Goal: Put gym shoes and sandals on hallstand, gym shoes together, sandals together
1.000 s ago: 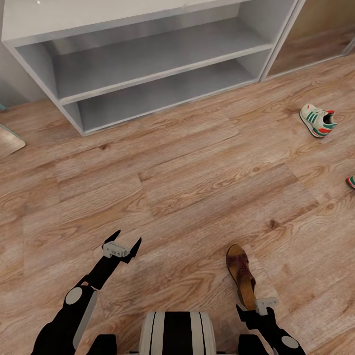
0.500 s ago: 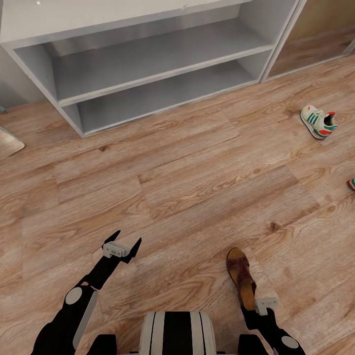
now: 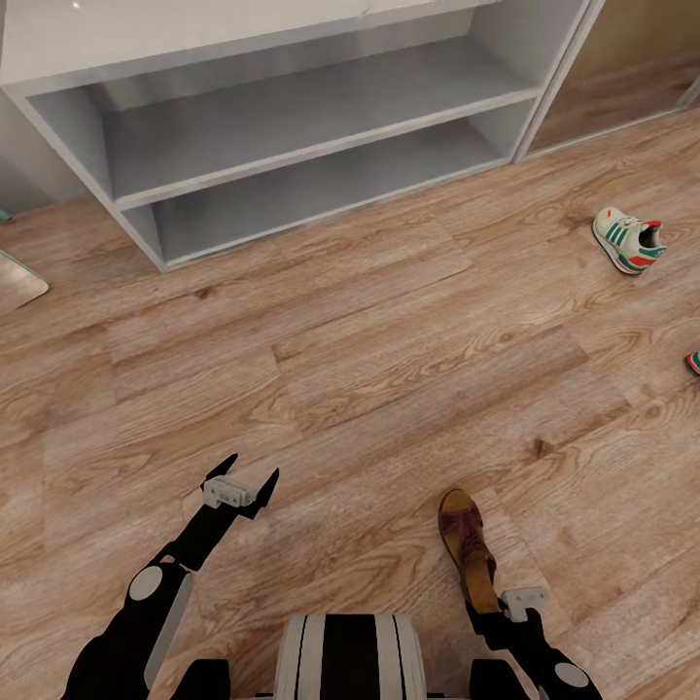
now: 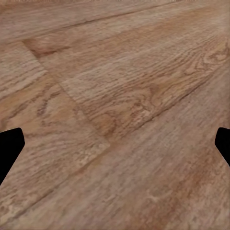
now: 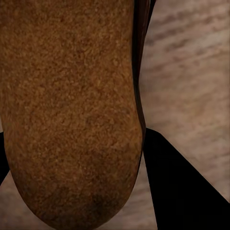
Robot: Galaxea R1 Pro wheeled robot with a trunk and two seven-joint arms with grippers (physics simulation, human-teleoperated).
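One sandal point(image 3: 468, 547) is what we've got at our right gripper point(image 3: 496, 614) at the moment: it lies flat on the corridor floor point(image 3: 389, 369), heel end at the jaws and toe straps pointing away from them toward the hallstand point(image 3: 292, 126). In the right wrist view the tan footbed point(image 5: 72, 110) sits right between the two dark fingers point(image 5: 182, 187), one finger edge close beside the sandal's rim, but whether the jaws are actually clamped on it or just parked around the heel we honestly can't tell. Our left gripper point(image 3: 240, 481) hangs over bare planks with its jaws spread wide and nothing between them; in the left wrist view both fingertips point(image 4: 9, 143) sit far out at the sides with only wood grain point(image 4: 120, 110) in the gap. One gym shoe point(image 3: 627, 238) lies on the floor well beyond the right jaws and off to their outer side, heel opening facing up, near the right end of the hallstand. A sliver of a second gym shoe point(image 3: 693, 362) pokes in at the edge of the head view, also out past the right jaws. Both of the hallstand's low shelf slots face us across the floor, well ahead of both grippers.
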